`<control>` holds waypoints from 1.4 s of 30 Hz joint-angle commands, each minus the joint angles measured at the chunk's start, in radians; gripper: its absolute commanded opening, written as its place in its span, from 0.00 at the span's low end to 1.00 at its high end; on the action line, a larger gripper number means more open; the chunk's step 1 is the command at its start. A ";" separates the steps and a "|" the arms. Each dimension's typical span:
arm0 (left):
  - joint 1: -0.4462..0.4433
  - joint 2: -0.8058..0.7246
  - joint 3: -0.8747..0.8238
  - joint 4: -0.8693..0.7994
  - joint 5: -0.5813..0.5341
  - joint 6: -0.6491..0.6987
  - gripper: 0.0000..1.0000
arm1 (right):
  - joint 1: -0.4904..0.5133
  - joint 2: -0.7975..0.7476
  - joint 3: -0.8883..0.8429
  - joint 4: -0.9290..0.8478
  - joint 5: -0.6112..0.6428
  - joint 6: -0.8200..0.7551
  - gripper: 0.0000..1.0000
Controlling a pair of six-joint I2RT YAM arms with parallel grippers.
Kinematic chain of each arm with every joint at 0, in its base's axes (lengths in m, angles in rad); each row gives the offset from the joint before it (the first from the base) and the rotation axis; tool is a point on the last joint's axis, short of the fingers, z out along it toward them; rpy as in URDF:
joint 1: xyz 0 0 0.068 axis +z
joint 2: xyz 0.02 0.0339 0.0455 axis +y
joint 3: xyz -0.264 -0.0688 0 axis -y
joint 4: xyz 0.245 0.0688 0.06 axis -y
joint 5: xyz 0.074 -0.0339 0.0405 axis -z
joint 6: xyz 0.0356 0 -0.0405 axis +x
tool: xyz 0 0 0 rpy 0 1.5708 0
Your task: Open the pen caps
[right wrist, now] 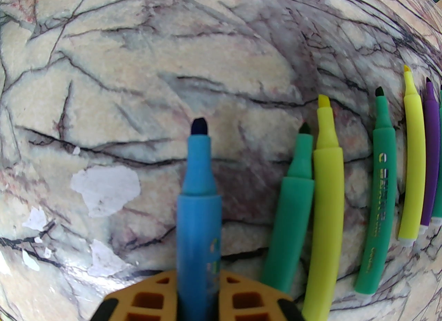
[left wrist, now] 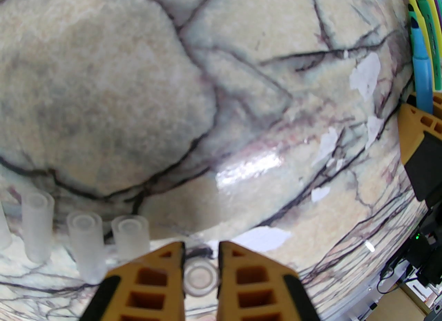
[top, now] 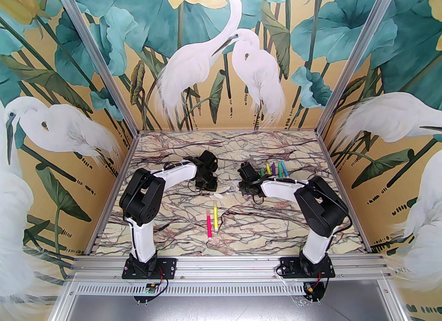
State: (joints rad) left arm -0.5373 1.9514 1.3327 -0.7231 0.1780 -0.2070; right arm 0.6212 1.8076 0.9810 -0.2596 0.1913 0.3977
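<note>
Both loaded: left gripper (left wrist: 202,254) clamped on a cap (left wrist: 200,276), right gripper (right wrist: 198,274) clamped on bare-tipped blue pen (right wrist: 199,192).
I see four more caps (left wrist: 86,243) standing at left gripper's 10 o'clock, just beside it.

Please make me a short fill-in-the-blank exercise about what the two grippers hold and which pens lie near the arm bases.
1. The right gripper is shut on a ___ pen with a bare tip.
2. The left gripper is shut on a clear pen ___.
3. In the top view, beside the yellow pen nearest the arm bases lies a ___ pen.
Missing words: blue; cap; pink.
</note>
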 commanded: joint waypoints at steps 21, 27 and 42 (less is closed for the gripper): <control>-0.010 0.009 0.022 -0.025 -0.035 0.010 0.28 | -0.005 0.007 0.027 -0.088 0.091 0.009 0.28; -0.010 -0.049 0.008 -0.006 -0.002 0.009 0.34 | -0.003 -0.057 0.016 -0.088 0.084 -0.021 0.35; 0.039 -0.325 -0.152 0.155 -0.055 -0.005 0.76 | 0.143 -0.271 0.042 -0.211 0.025 -0.015 0.44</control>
State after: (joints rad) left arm -0.5331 1.6798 1.2335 -0.6388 0.1585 -0.2062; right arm 0.7235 1.5661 1.0004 -0.4114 0.2459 0.3557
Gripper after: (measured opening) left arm 0.754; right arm 0.433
